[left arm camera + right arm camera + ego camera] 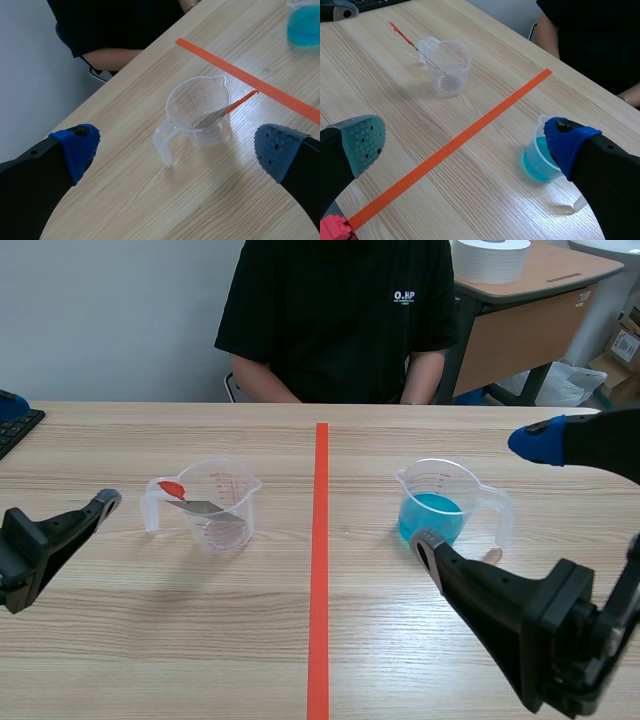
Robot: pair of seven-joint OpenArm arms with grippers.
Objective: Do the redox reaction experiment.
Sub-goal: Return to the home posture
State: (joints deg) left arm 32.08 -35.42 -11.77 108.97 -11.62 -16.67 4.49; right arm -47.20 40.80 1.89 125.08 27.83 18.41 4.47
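Observation:
A clear measuring cup point(222, 505) stands left of the orange-red tape line, with a thin metal strip with a red end point(180, 494) leaning in it and sticking out over the rim. A second clear cup holding blue liquid point(435, 512) stands right of the line. In the left wrist view, my left gripper point(176, 147) is open above the table, and the clear cup point(200, 112) lies just ahead of it. My right gripper point(466, 141) is open too and holds nothing. The blue cup point(542, 160) sits beside and partly behind its right finger.
A person in a black shirt point(335, 320) sits across the table, forearms at its far edge. A black keyboard point(15, 425) lies at the far left. The tape line point(320, 560) runs down the middle of the table. A desk point(540, 300) stands behind.

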